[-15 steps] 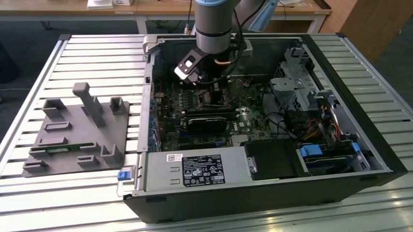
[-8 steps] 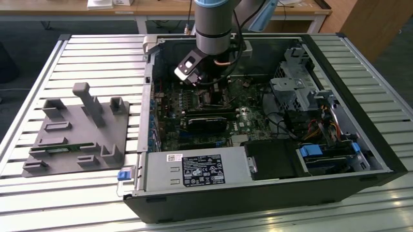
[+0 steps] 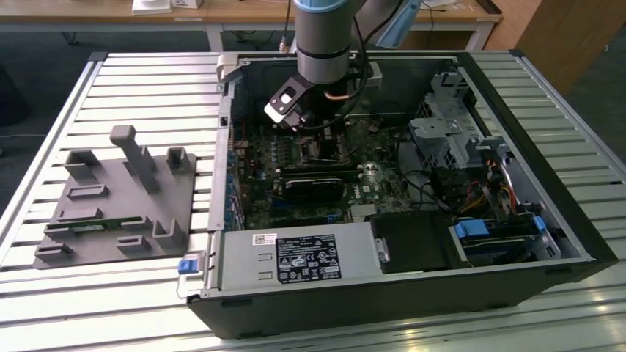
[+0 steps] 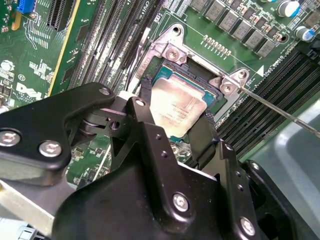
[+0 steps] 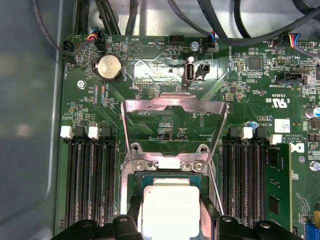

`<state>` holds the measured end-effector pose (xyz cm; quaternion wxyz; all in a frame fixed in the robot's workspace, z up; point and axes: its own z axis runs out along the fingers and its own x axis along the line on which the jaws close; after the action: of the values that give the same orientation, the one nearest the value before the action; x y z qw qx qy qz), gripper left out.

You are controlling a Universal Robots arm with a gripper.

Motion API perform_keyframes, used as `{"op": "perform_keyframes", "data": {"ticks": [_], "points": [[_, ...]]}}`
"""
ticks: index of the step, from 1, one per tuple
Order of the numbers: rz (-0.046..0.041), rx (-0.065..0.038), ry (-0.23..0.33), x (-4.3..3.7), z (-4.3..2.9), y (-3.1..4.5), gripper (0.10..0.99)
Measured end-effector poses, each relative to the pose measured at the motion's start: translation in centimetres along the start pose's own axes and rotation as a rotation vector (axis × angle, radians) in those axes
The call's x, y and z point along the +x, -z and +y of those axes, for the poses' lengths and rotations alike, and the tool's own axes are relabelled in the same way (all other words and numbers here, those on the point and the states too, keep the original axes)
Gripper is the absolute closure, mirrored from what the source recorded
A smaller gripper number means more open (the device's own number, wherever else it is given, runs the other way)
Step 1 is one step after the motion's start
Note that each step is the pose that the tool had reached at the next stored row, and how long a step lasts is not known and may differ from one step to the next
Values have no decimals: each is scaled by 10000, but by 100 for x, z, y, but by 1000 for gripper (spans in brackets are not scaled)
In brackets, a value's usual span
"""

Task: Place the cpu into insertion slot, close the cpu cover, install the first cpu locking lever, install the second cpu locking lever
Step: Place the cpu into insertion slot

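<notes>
Reaching down into an open computer case, the arm is shown from above in the exterior view. The case lies on its side on a slatted table, with a grey fixture plate beside it on the exterior view's left. The gripper is placed over the far part of the green board, near the case's far wall.

In both wrist views the gripper is seen closed to a wide gap on the cpu, whose 2 opposite edges are met by the 2 black fingers. The silver-grey top of the cpu faces up and is left bare between the fingers. The cpu is held directly over the slot, and part of the slot's dark rim is seen around it. It appears slightly tilted in the second wrist view. Whether it is fully seated cannot be told.

The cover is swung open and stands up from its hinge just beyond the slot, so that the board is seen through its cut-out centre. 1 thin wire lever is seen unlatched, running out from a corner of the slot. Long black memory slots are set on both sides of the slot, and a round coin cell is mounted beyond the cover.
</notes>
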<state>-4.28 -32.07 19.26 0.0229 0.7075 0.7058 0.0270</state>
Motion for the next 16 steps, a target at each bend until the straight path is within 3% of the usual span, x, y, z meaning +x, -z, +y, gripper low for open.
{"op": "perform_keyframes", "data": {"ticks": [10, 11, 16], "points": [[8, -5, 3, 1, 0, -4, 537], [5, -3, 4, 1, 0, -3, 475], [-1, 1, 5, 0, 0, 2, 475]]}}
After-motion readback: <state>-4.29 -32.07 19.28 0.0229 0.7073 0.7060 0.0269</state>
